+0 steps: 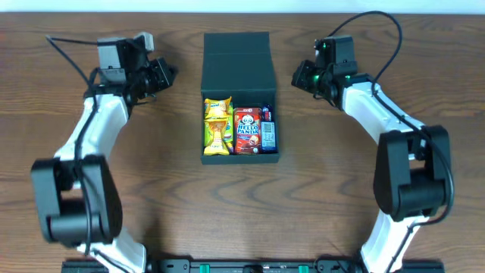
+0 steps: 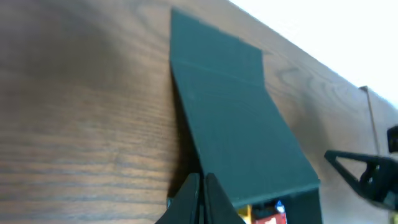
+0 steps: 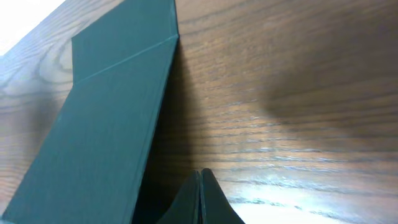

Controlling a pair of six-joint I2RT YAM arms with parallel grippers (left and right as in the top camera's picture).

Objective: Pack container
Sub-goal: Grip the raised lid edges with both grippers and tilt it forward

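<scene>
The black container [image 1: 240,157] stands mid-table. Its flap lid [image 1: 238,70] stands open behind the box. Inside lie yellow snack packets [image 1: 217,125], a red Hello Panda box [image 1: 248,130] and a blue packet [image 1: 268,133]. My left gripper [image 1: 168,76] is shut and empty, just left of the lid. My right gripper [image 1: 297,77] is shut and empty, just right of the lid. The lid fills the left wrist view [image 2: 236,137] beyond the shut fingers [image 2: 203,183]. It also shows in the right wrist view [image 3: 99,124] left of the shut fingers [image 3: 200,177].
The wooden table [image 1: 167,197] surrounds the box. The far table edge [image 1: 227,9] runs along the top. The right gripper shows at the right edge of the left wrist view [image 2: 367,174].
</scene>
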